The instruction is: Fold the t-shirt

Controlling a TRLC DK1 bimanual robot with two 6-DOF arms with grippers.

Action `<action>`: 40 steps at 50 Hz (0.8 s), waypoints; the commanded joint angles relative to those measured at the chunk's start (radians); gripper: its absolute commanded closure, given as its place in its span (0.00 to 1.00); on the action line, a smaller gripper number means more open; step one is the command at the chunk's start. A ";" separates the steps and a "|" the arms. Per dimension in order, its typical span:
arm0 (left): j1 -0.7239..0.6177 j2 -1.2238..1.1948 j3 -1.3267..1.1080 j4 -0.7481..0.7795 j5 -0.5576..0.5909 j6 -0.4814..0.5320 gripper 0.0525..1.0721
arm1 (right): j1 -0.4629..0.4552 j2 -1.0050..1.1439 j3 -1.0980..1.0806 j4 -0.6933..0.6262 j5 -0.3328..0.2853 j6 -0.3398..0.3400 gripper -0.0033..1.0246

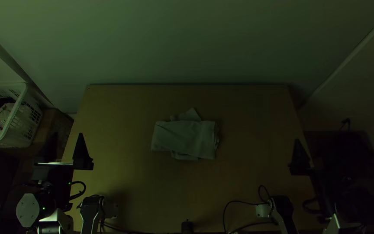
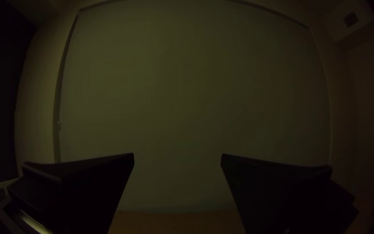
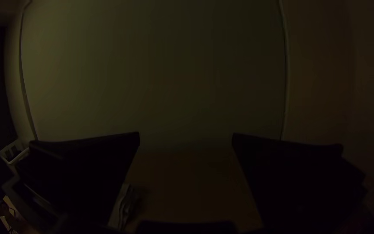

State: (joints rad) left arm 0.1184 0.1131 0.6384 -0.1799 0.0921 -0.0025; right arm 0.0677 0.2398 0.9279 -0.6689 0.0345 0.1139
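The light grey t-shirt [image 1: 182, 136] lies folded into a rough, uneven bundle at the middle of the table, a pointed corner sticking out on its far side and loose layers at its right edge. My left gripper [image 1: 66, 149] is over the table's left edge, well away from the cloth; its fingers stand wide apart in the left wrist view, gripper [image 2: 177, 158]. Over the right edge is my right gripper [image 1: 310, 156], holding nothing. The right wrist view has that gripper [image 3: 186, 138] open, and part of the t-shirt [image 3: 122, 208] beside one finger.
Bare wood of the table [image 1: 256, 143] surrounds the cloth. A white basket [image 1: 16, 115] with clothes in it stands off the table's left side. Cables [image 1: 247, 203] and a small dark object [image 1: 187, 226] are at the near edge. A wall rises behind the far edge.
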 commanded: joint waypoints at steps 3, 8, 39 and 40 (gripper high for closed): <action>0.038 -0.084 -0.102 0.069 -0.005 0.007 0.05 | -0.009 -0.126 -0.103 0.078 0.007 -0.036 0.05; 0.055 -0.116 -0.161 0.106 -0.018 -0.002 0.06 | -0.011 -0.155 -0.156 0.083 0.007 -0.036 0.05; 0.095 -0.118 -0.457 0.347 -0.034 -0.011 0.05 | -0.022 -0.246 -0.575 0.390 0.007 -0.043 0.05; 0.096 -0.119 -0.470 0.364 -0.032 -0.011 0.05 | -0.022 -0.246 -0.587 0.400 0.007 -0.043 0.05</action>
State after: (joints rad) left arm 0.2089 0.0055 0.2234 0.1108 0.0658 -0.0036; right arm 0.0502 0.0051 0.4065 -0.3283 0.0372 0.0765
